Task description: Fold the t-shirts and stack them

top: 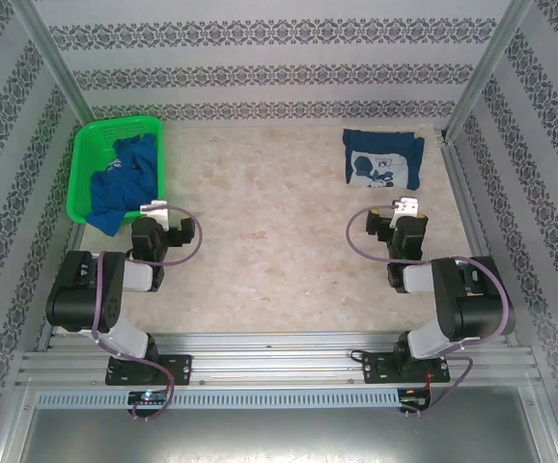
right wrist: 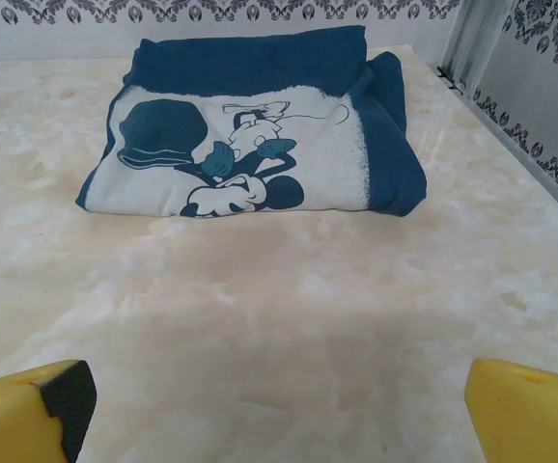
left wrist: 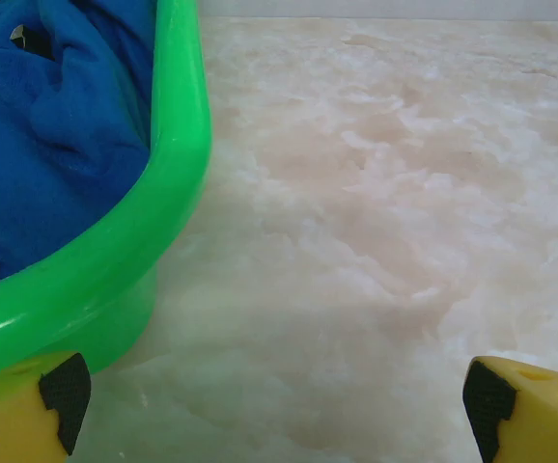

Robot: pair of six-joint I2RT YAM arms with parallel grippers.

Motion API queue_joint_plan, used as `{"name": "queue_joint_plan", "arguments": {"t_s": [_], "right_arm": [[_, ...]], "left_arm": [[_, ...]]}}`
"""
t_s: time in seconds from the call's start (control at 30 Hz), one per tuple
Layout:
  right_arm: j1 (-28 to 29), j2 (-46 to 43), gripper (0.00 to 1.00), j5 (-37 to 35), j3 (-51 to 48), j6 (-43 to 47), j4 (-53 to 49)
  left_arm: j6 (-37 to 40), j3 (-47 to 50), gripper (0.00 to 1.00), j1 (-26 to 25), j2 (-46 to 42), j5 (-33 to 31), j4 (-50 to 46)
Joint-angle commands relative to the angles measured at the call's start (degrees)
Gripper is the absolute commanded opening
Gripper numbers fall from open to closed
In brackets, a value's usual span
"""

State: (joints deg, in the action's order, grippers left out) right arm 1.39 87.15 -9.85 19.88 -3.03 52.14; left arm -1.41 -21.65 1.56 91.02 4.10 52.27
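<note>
A folded blue t-shirt [top: 383,158] with a cartoon print facing up lies at the table's back right; the same folded t-shirt [right wrist: 260,135] lies flat ahead of the right wrist. Crumpled blue t-shirts [top: 123,183] fill a green basket [top: 115,126] at the back left, and they spill over its near rim. The blue cloth [left wrist: 57,135] lies inside the green rim [left wrist: 163,212]. My left gripper [top: 153,207] is open just right of the basket's near corner, its yellow fingertips [left wrist: 28,415] empty. My right gripper [top: 406,206] is open a short way in front of the folded shirt, holding nothing.
The table is a pale marbled surface [top: 269,222] with patterned walls around it. A metal post [top: 482,68] and rail [right wrist: 511,125] run along the right edge. Both arm bases sit on the aluminium frame [top: 279,362] at the near edge.
</note>
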Motion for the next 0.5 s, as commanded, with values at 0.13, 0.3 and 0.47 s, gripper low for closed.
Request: {"name": "queue_joint_plan", "arguments": {"t_s": [0.13,0.3,0.47], "right_arm": [[0.63,-0.58,0.98,-0.61,0.95,-0.19,1.47],[0.63,-0.46,0.98,-0.61,1.04,-0.18,1.47],[0.59,-0.49,0.98,-0.66,1.13,-0.27,1.30]], "left_arm": [[1.58,-1.20,1.00,-0.33,-0.24,0.83,-0.22],[1.59,-1.20,1.00,-0.33,-0.30,0.87,-0.16],[1.50,-1.25,1.00,-0.33,-0.29,0.86,-0.32]]}}
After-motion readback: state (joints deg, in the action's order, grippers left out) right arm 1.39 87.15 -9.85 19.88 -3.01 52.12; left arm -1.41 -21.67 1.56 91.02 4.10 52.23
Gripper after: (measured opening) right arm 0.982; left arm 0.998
